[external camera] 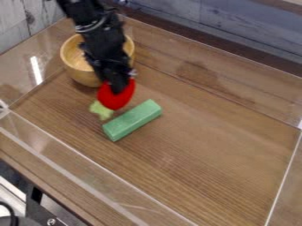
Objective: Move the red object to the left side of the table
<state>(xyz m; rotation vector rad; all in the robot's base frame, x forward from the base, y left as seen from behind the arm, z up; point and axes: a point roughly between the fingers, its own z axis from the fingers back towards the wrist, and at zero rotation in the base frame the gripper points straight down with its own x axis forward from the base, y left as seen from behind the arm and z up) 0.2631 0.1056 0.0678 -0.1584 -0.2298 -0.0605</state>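
Clamping the red object (115,95), the gripper (116,90) hangs just beside the green block (132,120), the table (213,168)'s left side lying beyond.

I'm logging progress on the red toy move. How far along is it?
Done: the gripper is shut on the red toy. In hand: it hangs by the green block's left end, near the bowl. Left: set it down on the table's left side and let go.

The scene was evenly and softly lit from above. Pale glare was seen on the clear plastic walls (48,48) toward ten o'clock. A faint shadow was cast beneath the green block (132,121). Low resolution softened all detail.
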